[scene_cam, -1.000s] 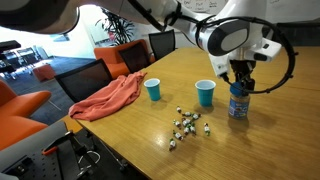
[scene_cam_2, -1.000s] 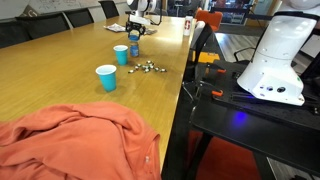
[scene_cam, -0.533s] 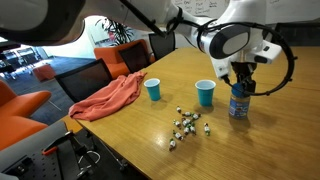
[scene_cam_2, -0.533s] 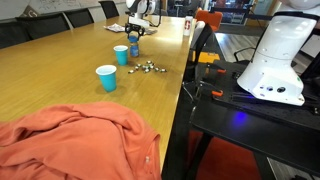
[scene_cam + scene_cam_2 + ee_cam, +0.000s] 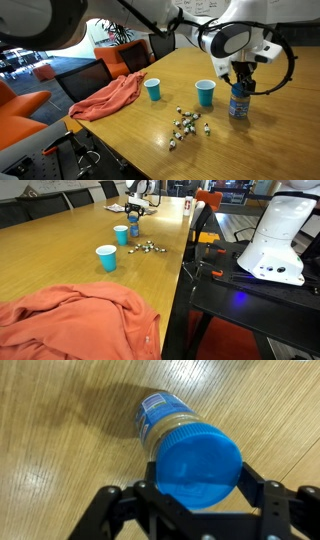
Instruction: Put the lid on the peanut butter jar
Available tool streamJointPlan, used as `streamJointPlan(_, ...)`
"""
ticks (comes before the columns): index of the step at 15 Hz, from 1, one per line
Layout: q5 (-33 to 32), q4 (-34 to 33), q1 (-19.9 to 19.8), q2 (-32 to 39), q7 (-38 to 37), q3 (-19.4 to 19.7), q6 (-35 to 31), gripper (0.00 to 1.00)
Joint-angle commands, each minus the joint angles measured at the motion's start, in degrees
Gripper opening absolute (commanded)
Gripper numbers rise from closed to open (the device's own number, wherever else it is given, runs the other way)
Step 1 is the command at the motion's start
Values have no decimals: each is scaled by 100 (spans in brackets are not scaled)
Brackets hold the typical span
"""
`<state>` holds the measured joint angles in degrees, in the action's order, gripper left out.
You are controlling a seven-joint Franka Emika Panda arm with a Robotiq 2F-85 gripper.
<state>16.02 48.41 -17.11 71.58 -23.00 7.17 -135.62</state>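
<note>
Blue lid (image 5: 200, 468) sits atop the peanut butter jar (image 5: 165, 420), pinched between both fingers (image 5: 252, 488).

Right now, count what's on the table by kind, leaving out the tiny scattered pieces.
Blue cups: 2
Peanut butter jar: 1
Blue lid, sitting on the jar: 1
Orange cloth: 1
Total: 5, not counting the things at the far end of the table

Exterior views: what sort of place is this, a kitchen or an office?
Most likely an office meeting room: there is a long wooden conference table, dark office chairs pushed up along its edge, and orange chairs behind them.
</note>
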Motion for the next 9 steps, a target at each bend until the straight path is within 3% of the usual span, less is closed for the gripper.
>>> streamJointPlan(1, -50, -234, 21, 36, -222, 84, 409, 54)
streamJointPlan(9, -81, -355, 98, 160, -514, 299, 431, 54)
